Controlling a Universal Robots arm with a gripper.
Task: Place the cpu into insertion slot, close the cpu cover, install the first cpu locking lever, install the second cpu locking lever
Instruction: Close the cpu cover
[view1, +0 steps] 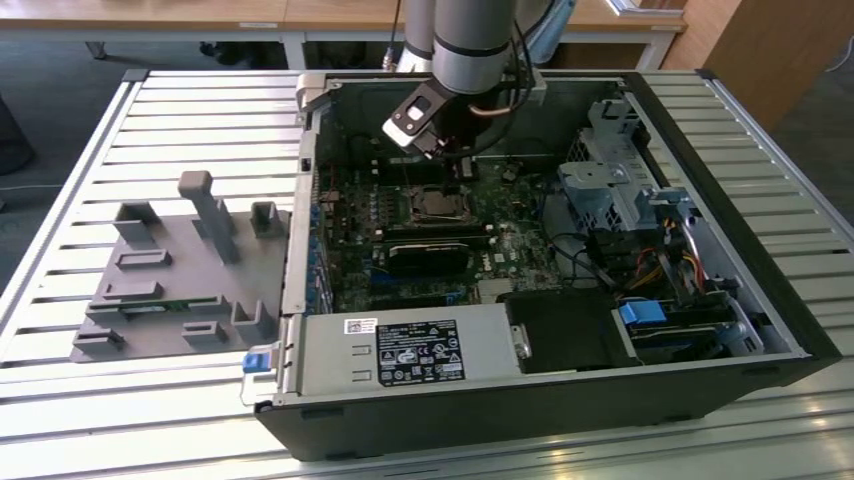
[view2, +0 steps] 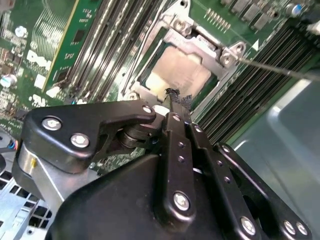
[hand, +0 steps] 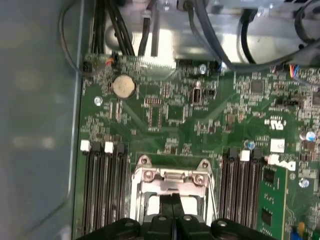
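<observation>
From my desk I count one arm (view1: 474, 40), one gripper (view1: 461, 172), one open computer case (view1: 534, 420) on the slatted table (view1: 134, 400), and one grey fixture tray (view1: 167, 290) at the exterior view's left. The arm enters at the upper centre of that view and reaches down into the case, with the gripper just above the insertion slot (view1: 412, 206) near the middle of the green board.

There is one cpu (view2: 177, 70), a flat square with a pale silvery face. It sits in the slot, with the fingertips right over its near edge. One cpu cover (view2: 197, 40), a thin bright metal frame with a cut-out centre, lies down around the chip. The pincer is clenched: in both wrist views its two black fingers (hand: 165, 220) meet along a thin seam, and I see nothing between them.

The second wrist view gives me one locking lever (view2: 280, 67), a thin metal rod running away from a corner of the cover. I cannot tell whether it is latched. The first wrist view shows the gripper (hand: 173, 200) over the cover (hand: 170, 176), two banks of memory slots (hand: 102, 190) flanking the socket, and one coin battery (hand: 123, 86) farther out on the board (hand: 170, 120).
</observation>
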